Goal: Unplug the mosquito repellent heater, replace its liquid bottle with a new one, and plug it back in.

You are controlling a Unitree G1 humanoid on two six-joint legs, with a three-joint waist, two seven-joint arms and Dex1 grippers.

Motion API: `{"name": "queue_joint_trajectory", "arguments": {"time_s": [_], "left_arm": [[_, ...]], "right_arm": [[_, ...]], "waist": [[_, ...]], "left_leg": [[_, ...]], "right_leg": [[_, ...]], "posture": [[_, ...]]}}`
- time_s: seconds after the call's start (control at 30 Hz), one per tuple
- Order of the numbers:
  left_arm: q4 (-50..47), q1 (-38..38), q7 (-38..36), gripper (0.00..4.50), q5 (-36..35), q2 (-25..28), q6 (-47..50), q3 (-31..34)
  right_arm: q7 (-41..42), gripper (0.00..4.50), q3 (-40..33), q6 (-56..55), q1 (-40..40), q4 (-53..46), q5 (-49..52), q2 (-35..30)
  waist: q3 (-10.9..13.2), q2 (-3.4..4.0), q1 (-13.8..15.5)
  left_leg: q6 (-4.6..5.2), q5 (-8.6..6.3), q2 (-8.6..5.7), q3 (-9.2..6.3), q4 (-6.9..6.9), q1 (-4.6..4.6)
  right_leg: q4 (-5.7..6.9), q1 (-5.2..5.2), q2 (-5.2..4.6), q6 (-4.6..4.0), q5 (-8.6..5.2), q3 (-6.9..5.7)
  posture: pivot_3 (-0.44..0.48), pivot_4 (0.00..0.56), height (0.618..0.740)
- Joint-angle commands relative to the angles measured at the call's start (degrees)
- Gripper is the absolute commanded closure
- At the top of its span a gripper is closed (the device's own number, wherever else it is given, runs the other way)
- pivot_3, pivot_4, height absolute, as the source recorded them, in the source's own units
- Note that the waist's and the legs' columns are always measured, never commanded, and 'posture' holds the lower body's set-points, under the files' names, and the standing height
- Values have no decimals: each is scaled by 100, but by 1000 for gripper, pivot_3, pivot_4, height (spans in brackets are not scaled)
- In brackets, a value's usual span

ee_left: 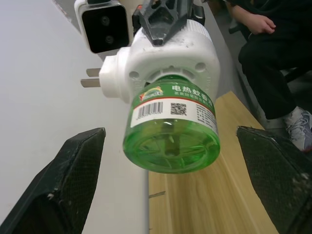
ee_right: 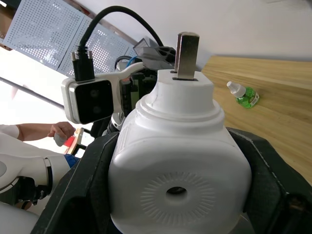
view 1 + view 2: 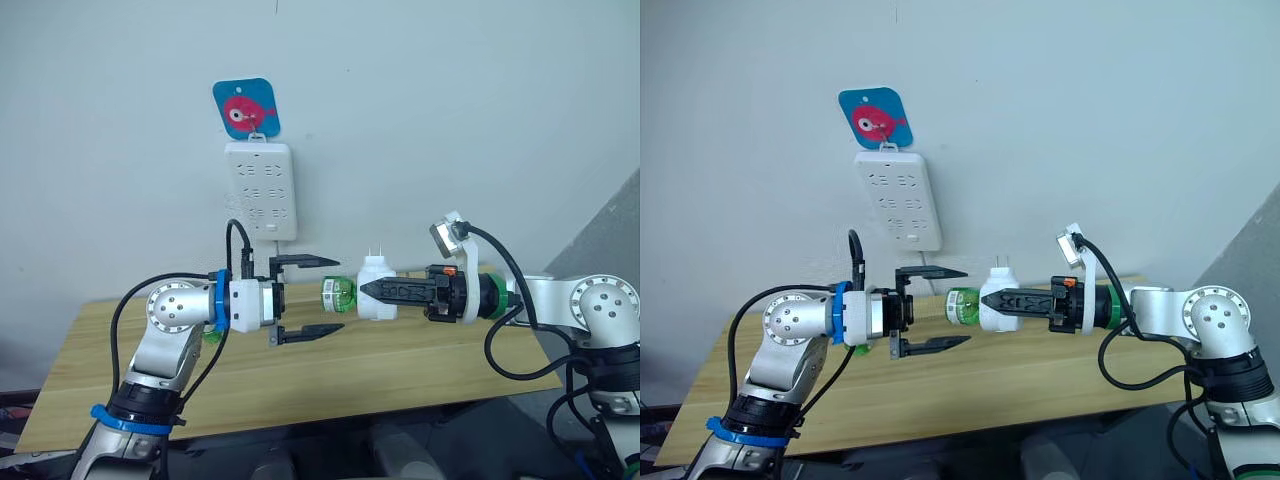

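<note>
Two grippers opposed: right gripper (image 3: 372, 290) clamped on mosquito repellent heater (image 3: 375, 296); green liquid bottle (image 3: 338, 294), axis horizontal, pointed between fingers of wide-open, empty left gripper (image 3: 320, 296).

I've got both arms raised at mid-frame, forearms level and pointing inward at each other. My left gripper (image 3: 312, 297), centre-left of the frame, has its two black fingers spread wide, one above the other. My right gripper (image 3: 372, 291), just right of centre, is clamped on the small white rounded plastic heater (image 3: 376, 292), one finger lying across its face. Right elbow sits bent at the lower right.
</note>
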Motion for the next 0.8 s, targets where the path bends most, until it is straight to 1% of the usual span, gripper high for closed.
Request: {"name": "queue_joint_trajectory", "arguments": {"time_s": [0.03, 0.17, 0.2, 0.47, 0.67, 0.73, 0.8], "left_arm": [[-65, -169, 18, 881, -81, -42, -134, -25], [-95, -202, 73, 2126, -146, -29, -30, -52], [-95, -213, 76, 2270, -150, -30, -37, -52], [-168, -244, 113, 2267, -202, -7, 157, -36], [-289, -204, -22, 2267, -360, 100, 459, -55], [-359, -193, -6, 2267, -408, 174, 754, -55], [-523, -203, 103, 2267, -513, 338, 1483, -72]], "right_arm": [[45, 1472, -65, -51, -137, -124, 150, 19], [50, 1472, -64, -40, -144, -124, 136, 16], [51, 1472, -61, -39, -148, -127, 133, 18], [64, 1472, -39, -28, -159, -129, 46, 38], [83, 1472, -44, -34, -155, -146, -33, 58], [153, 1472, -62, -17, -165, -196, -139, 45], [624, 1472, -39, 100, -235, -530, -690, -120]], "waist": [[0, 0, -4], [0, 0, -6], [0, 0, -8], [0, 0, -10], [0, 0, -15], [0, 0, -16], [0, 0, -17]], "left_leg": [[0, 0, 0, 0, 0, 0], [0, 0, 0, -1, 0, 0], [0, 0, 0, 0, 0, 1], [0, 0, 0, -1, 0, 0], [0, 0, 0, -2, -1, 0], [0, 0, 0, -2, -1, 0], [0, 0, 0, -2, -1, 0]], "right_leg": [[0, 0, 0, 0, 0, 0], [0, 0, 0, 0, 0, -1], [0, 0, 0, 0, 0, -1], [0, 0, 0, 0, 0, -1], [0, 0, 0, 0, 0, -2], [0, 0, 0, 0, 0, -2], [0, 0, 0, 0, 0, -2]], "posture": [[-159, 63, 733], [-160, 64, 733], [-160, 63, 733], [-158, 63, 733], [-161, 61, 733], [-161, 61, 733], [-162, 65, 733]]}}
